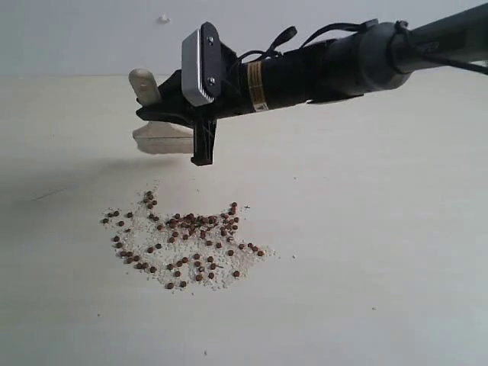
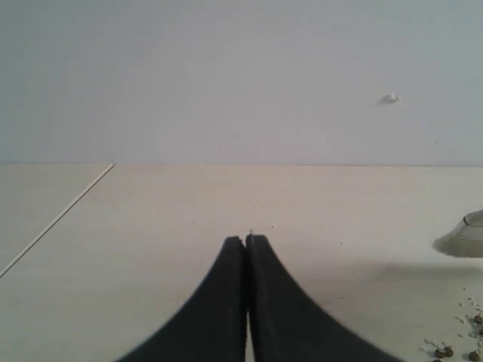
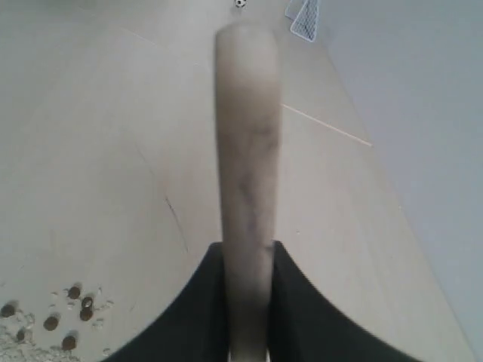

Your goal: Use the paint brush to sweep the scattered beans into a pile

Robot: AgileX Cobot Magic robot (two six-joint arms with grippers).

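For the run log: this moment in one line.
right gripper shut on paint brush | left gripper shut, empty | beans scattered

Exterior view: you sit high, well above table height, facing across the table (image 1: 381, 290) to the pale wall (image 1: 76, 38). The beans (image 1: 187, 244) lie just ahead and the right arm (image 1: 343, 61) crosses above them from the right.

Left wrist view: you look almost level along the left gripper (image 2: 246, 240) toward the same wall. Its white speck (image 2: 391, 97) also shows in the exterior view.

Right wrist view: you look steeply down the paint brush (image 3: 245, 151) handle at the tabletop.

All three views catch some beans. The bristles show in the exterior and left wrist views.
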